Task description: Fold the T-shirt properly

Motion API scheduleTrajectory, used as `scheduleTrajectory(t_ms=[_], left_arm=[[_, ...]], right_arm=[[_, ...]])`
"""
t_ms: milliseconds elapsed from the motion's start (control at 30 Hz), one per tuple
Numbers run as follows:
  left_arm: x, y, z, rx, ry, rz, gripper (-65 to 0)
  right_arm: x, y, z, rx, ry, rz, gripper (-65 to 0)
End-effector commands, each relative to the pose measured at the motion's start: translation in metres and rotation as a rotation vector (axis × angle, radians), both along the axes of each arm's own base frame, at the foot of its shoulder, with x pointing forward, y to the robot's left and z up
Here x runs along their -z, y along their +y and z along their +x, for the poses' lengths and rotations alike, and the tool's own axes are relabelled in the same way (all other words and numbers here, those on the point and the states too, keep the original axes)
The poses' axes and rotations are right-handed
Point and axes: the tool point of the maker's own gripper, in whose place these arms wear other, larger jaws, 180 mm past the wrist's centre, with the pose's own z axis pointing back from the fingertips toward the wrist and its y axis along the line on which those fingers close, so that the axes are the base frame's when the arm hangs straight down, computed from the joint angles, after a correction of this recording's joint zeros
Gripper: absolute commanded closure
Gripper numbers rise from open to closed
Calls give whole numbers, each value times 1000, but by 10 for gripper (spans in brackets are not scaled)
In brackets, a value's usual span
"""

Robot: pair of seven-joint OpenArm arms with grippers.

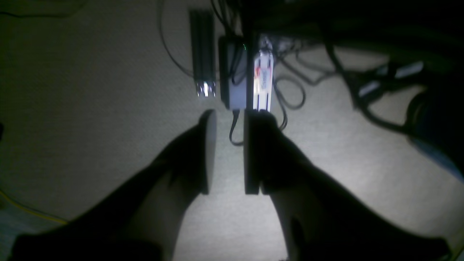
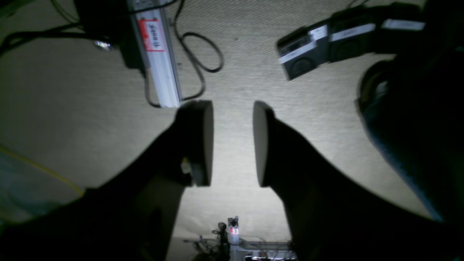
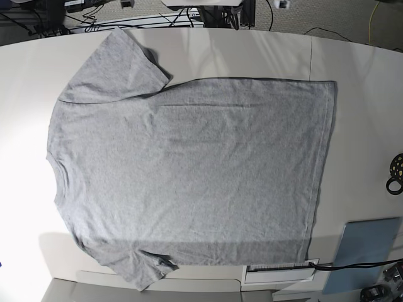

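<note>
T-shirt (image 3: 189, 170), big, heather-grey cotton, lies flat and plain side up on the white table (image 3: 365, 94), neck to one side. Both the left gripper (image 1: 226, 152) and the right gripper (image 2: 232, 143) hang partly open, holding nothing, seemingly off the table over carpet. Pinching only one layer could bunch the fold. The blue-grey pad (image 3: 368, 251) sits near the hem.

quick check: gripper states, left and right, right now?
Left gripper: open, narrow gap between the fingers, holding nothing.
Right gripper: open, fingers apart, holding nothing.
</note>
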Motion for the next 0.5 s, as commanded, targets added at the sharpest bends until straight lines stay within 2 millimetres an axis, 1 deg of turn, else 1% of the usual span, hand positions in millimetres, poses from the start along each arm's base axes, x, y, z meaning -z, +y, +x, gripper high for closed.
scheduleTrajectory(t_ms=[0, 67, 133, 233, 300, 400, 467], left_arm=[[-8, 4, -10, 1, 4, -11, -151], [-25, 12, -6, -2, -22, -18, -151], [-42, 25, -3, 4, -47, -6, -152], [-71, 48, 8, 30, -106, 30, -152], [-91, 61, 17, 72, -147, 59, -157], [-123, 76, 30, 167, -208, 106, -199], [-145, 80, 41, 233, -252, 130, -229]], right_arm=[[-7, -8, -6, -11, -6, -13, -193], [-22, -16, -7, -43, -36, -35, -193], [-41, -26, -6, -69, -81, -58, -193], [-75, -39, 0, -58, -150, -66, -193], [-100, -43, 6, -80, -180, -39, -193], [-138, -45, 19, -154, -213, -7, -193], [-164, -45, 29, -227, -236, -9, -193]])
